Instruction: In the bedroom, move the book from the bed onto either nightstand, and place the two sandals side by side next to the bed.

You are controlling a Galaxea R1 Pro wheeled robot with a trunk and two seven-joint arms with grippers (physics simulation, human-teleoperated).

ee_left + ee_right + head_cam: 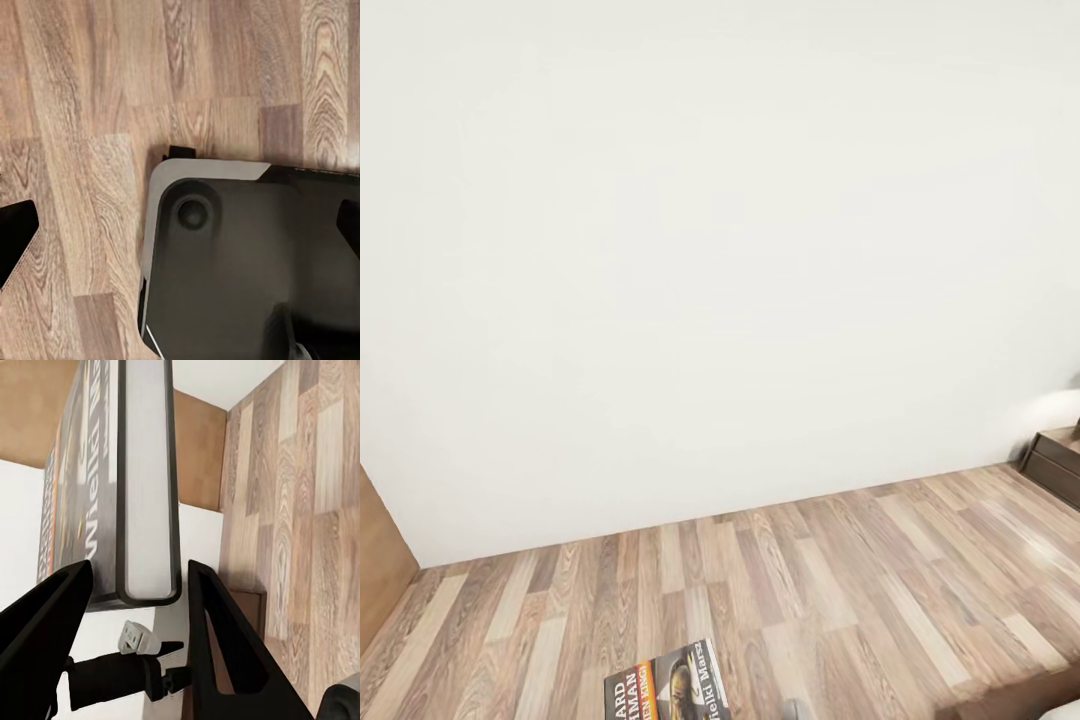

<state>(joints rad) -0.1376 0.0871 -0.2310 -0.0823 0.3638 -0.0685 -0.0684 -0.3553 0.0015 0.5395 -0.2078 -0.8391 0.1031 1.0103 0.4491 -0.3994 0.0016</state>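
Observation:
My right gripper (139,577) is shut on the book (142,480), its black fingers (217,637) pressing on both covers as I look along the page edge. The dark cover with white and orange lettering pokes up at the bottom of the head view, book (670,685), held above the wood floor. A dark brown nightstand (1057,462) stands against the white wall at the far right. A corner of the bed (1010,702) frame shows at the lower right. My left gripper (184,225) is open, hanging over the floor and my own dark base (247,277). The sandals are out of view.
A white wall (720,250) faces me across a strip of wood-plank floor (810,580). A brown wooden panel (380,560) stands at the left edge.

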